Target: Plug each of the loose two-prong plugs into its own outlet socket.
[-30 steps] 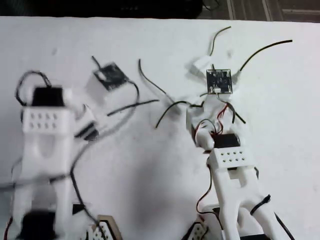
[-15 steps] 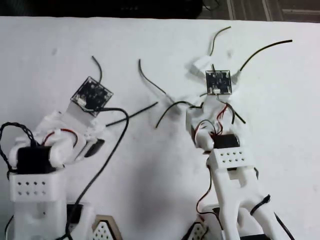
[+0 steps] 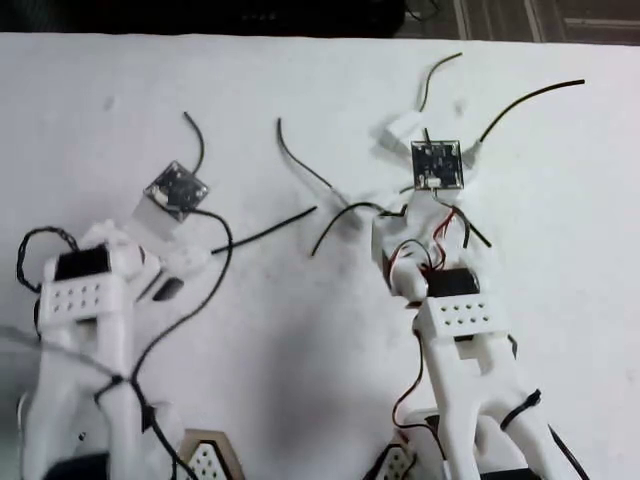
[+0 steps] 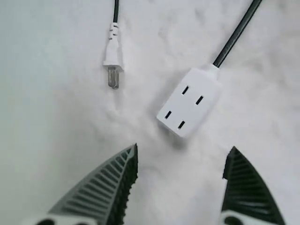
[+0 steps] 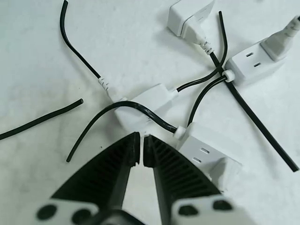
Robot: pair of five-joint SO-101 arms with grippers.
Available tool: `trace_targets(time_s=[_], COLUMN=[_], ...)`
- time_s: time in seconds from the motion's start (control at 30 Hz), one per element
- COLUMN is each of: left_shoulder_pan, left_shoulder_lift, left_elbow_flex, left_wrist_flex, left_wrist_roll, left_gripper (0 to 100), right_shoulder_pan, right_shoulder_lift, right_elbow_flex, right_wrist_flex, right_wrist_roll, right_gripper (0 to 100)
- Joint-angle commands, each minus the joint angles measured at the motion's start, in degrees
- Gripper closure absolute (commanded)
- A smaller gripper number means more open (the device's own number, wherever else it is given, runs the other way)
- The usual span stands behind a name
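Your left gripper [image 4: 180, 157] hangs spread over the tabletop's [image 4: 47, 122] left side. The loose two-prong plug [image 4: 113, 60] lies near its outlet socket [image 4: 189, 102], unplugged. Your right gripper [image 5: 141, 143] is pressed together. Next, pinch that plug.

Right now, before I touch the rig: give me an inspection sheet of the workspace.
Surface: white table, flat.
Job's things: loose two-prong plug lies apart from an outlet socket with empty slots, both ahead of the left tool; second outlet socket, a plug already in it, beside the right tool.
Clutter: other outlet sockets with plugs already in them, near the right tool.
Grippers: left tool open, holding nothing; right tool shut, nothing between its fingers.
Cables: black cords cross one another ahead of the right tool.
Surroundings: dark area past the table's far edge.
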Motion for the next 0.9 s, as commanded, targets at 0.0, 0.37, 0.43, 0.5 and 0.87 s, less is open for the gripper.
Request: trace_targets(time_s=[0.0, 0.37, 0.43, 0.5, 0.87], left_shoulder_pan=[-0.5, -0.2, -0.1, 0.6, 11.6], left_shoulder_lift=[13.2, 37.7, 40.0, 41.7, 42.6], left_elbow_flex=[-11.1, -32.4, -33.9, -34.4, -33.7], left_wrist_flex=[-0.3, 8.3, 8.5, 8.6, 17.0], left_wrist_roll=[-2.6, -7.6, -7.6, -7.7, -7.6], left_gripper=[70, 71, 71, 72, 91], right_shoulder_pan=[0.1, -0.1, -0.1, -0.1, -0.1], right_shoulder_lift=[-1.2, -1.2, -1.2, -1.2, -1.2], right_elbow_flex=[-0.3, -0.3, -0.3, -0.3, -0.3], right_wrist_flex=[-0.9, -0.9, -0.9, -0.9, -0.9], right_wrist_roll=[-0.4, -0.4, -0.4, -0.4, 2.6], right_gripper=[97.8, 97.8, 97.8, 97.8, 97.8])
